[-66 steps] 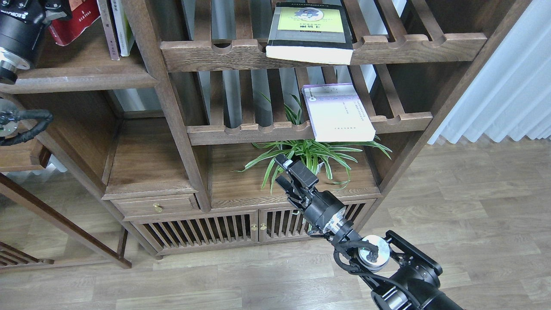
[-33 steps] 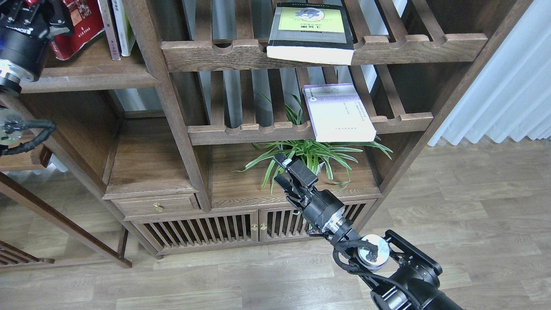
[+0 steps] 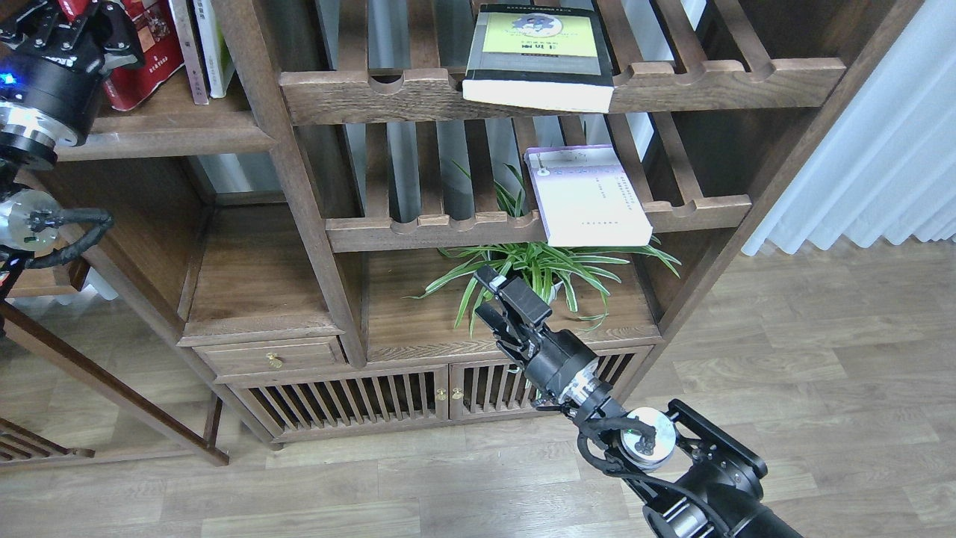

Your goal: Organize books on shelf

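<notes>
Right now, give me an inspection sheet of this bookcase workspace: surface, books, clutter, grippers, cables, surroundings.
Surface: plank shelf at upper left, dark wood, holding upright books.
Job's things: red book on the plank shelf by the left gripper; black book flat on the top slatted rack, overhanging its front rail; lavender book flat on the lower rack, also overhanging.
Clutter: spider plant under the lower rack.
Grippers: left gripper at the red book, grip unclear; right gripper low before the plant, holding nothing.
Cables: black cable looped on the left arm.
Surroundings: wood floor, white curtain.
</notes>
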Motion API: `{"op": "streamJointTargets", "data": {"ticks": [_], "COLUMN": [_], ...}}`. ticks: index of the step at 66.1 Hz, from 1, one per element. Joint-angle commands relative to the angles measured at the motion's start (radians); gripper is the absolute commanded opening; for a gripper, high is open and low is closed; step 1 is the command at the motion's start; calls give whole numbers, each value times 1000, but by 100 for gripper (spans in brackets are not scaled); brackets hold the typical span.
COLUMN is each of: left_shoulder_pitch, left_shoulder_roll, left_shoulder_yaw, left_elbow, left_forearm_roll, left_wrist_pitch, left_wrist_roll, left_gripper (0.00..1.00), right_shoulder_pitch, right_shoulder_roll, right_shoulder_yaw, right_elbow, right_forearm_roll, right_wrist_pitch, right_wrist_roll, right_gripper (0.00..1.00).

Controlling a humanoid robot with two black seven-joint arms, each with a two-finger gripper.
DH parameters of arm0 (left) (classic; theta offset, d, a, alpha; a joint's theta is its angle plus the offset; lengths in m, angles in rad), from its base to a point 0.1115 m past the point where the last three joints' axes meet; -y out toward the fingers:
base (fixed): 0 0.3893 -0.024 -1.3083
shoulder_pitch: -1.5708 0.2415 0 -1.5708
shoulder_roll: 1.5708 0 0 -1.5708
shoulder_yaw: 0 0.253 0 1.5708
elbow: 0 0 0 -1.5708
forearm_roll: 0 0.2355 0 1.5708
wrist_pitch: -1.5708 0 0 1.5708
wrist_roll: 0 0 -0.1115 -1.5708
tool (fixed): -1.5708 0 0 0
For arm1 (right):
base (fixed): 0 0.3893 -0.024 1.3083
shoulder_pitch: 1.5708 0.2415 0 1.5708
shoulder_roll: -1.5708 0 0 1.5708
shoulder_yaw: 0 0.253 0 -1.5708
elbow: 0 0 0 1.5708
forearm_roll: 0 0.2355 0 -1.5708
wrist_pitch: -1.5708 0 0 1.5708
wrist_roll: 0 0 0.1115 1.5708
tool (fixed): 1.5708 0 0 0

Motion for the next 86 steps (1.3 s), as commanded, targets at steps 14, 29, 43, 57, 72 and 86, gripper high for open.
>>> {"op": "streamJointTargets", "data": {"ticks": [14, 29, 43, 57, 72, 86], "left_shoulder_pitch": [-3, -44, -84, -107, -127, -173], "left_shoulder_roll": [-18, -17, -20, -20, -24, -41], "left_shoulder_yaw": [-18, -23, -55, -66, -104, -153], "left_elbow": [-19, -23, -46, -56, -64, -64], "left_forearm_roll": [1, 1, -1, -2, -10, -12], "left_wrist_pitch": [-27, -27, -27, -29, -32, -40], "left_wrist_roll": [1, 1, 1, 1, 1, 1], "left_gripper": [40, 41, 42, 42, 41, 41], "right_shoulder_pitch": [-3, -3, -11, -12, -12, -12], "right_shoulder_roll": [0, 0, 0, 0, 0, 0], "right_shoulder_yaw": [-1, -1, -1, 0, 0, -1], "right_elbow": [-1, -1, 0, -1, 0, 14], "right_forearm_roll": [0, 0, 0, 0, 0, 0], "right_wrist_pitch": [0, 0, 0, 0, 0, 2], "right_wrist_roll": [0, -2, -2, 0, 0, 0], "right_gripper": [99, 99, 99, 99, 99, 99]}}
